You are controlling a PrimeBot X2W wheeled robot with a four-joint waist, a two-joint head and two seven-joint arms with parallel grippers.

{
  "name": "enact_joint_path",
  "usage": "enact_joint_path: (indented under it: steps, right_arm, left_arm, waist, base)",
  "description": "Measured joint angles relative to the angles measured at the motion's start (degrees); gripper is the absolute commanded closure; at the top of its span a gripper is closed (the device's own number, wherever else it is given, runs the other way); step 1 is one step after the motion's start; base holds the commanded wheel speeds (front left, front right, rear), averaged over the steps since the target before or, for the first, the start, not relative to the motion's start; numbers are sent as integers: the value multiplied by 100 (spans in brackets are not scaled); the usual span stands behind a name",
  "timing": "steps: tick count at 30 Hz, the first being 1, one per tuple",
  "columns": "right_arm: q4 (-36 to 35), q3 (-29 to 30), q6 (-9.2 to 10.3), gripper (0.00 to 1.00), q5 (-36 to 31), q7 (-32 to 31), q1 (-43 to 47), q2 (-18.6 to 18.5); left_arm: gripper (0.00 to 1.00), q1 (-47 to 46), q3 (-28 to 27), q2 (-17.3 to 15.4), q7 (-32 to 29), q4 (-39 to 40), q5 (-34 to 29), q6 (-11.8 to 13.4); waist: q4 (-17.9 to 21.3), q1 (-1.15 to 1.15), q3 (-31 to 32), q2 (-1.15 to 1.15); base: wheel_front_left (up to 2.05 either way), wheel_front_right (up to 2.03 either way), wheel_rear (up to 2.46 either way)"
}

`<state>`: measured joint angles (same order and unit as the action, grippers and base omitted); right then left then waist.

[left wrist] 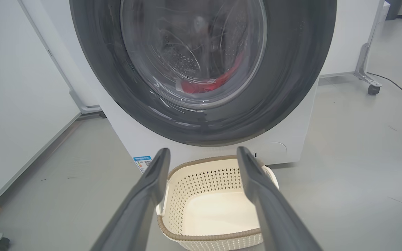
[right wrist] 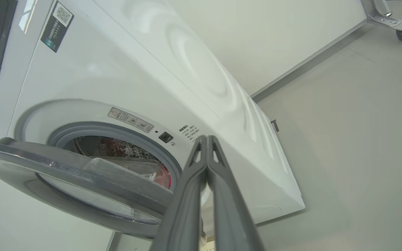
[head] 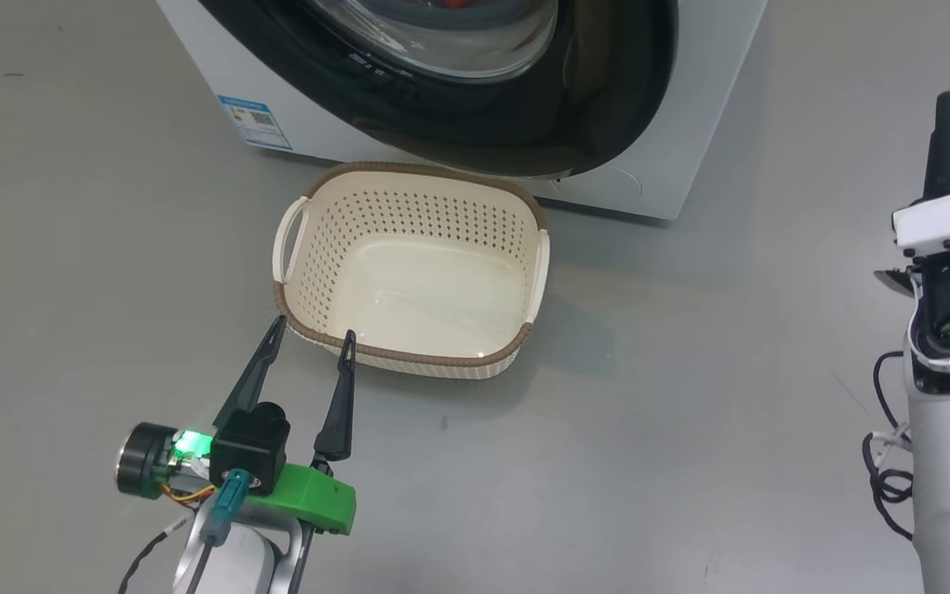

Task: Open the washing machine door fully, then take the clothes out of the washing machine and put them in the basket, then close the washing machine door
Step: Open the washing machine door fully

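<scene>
The empty basket (head: 409, 172) stands on the floor (head: 689, 371) just in front of the washing machine (head: 689, 165), below its black-rimmed door (head: 599, 99), which stands ajar. The red clothes (left wrist: 204, 85) lie inside the machine. The left gripper (head: 314, 327) has its fingers spread wide by the basket's near left corner. The right gripper (head: 949, 103), well apart to the right, has its fingers pressed together, holding nothing.

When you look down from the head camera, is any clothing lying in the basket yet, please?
No, the basket shows only its bare cream floor and perforated walls.
</scene>
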<state>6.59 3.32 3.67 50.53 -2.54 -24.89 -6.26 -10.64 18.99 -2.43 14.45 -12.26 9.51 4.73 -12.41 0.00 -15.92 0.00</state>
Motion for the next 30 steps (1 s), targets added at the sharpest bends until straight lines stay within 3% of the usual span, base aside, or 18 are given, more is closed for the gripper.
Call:
enact_joint_path:
  steps: [13, 30]
  right_arm:
    - [772, 241, 211, 100, 1276, -943, -1508, 182]
    - [1918, 481, 355, 100, 2141, -1741, -2635, 216]
  left_arm:
    - [0, -162, 78, 15, 0, 22, 67, 1]
    - [0, -332, 337, 33, 0, 62, 318, 9]
  waist:
    - [-462, 0, -383, 0]
    - [-687, 0, -629, 0]
  base:
    - [0, 0, 0]
    - [0, 0, 0]
